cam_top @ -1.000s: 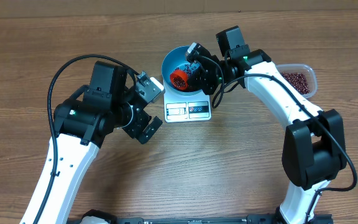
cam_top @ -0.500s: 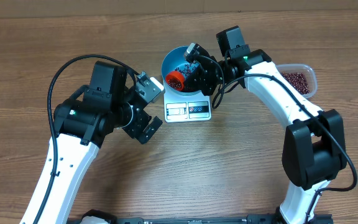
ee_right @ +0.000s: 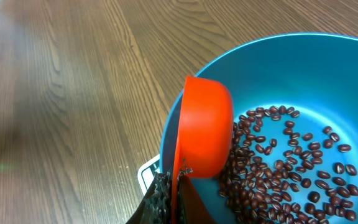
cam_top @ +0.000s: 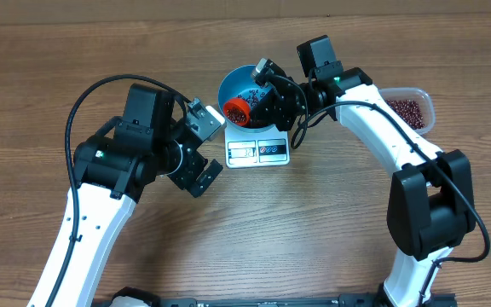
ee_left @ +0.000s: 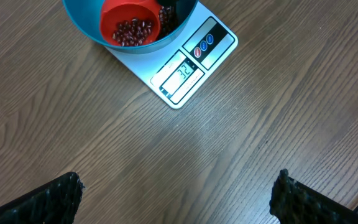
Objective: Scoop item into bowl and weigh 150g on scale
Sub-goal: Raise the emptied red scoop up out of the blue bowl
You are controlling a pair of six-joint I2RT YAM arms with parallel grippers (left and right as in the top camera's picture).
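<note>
The blue bowl (cam_top: 231,85) sits on the white scale (cam_top: 258,152) at the table's middle back. My right gripper (cam_top: 261,104) is shut on the handle of an orange-red scoop (cam_top: 236,109), which is held inside the bowl against its left wall. In the right wrist view the scoop (ee_right: 207,130) stands on its side, with dark red-brown beans (ee_right: 278,168) loose on the bowl's floor (ee_right: 303,68). The left wrist view shows beans in the scoop (ee_left: 131,28) too. My left gripper (cam_top: 205,147) stays open and empty, left of the scale.
A clear plastic tub (cam_top: 409,111) holding more beans stands at the right, behind my right arm. The scale's display (ee_left: 182,71) faces the front of the table and is lit. Bare wood lies under my left gripper (ee_left: 179,199).
The scoop has shifted slightly to the left inside the bowl, and the bowl has nudged left with it. The left arm has not moved.
</note>
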